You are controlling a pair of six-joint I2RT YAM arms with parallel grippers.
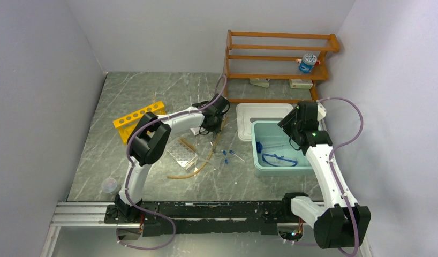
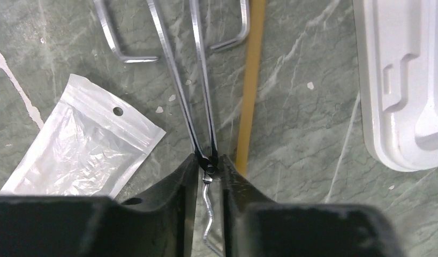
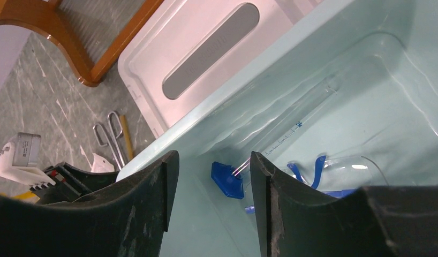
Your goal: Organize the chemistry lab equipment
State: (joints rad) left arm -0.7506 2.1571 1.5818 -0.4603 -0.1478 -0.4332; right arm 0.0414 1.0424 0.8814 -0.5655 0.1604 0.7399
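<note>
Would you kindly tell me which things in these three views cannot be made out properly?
1. Whether the left gripper grips the metal tongs: left wrist view, dark fingers shadow the contact; top view, the left arm covers it.
2. The tongs' handle ends: cut off by the left wrist view's top edge.
3. The blue-framed goggles: right wrist view, lower part behind the right gripper.
4. The items on the orange shelf: too small in the top view.
</note>
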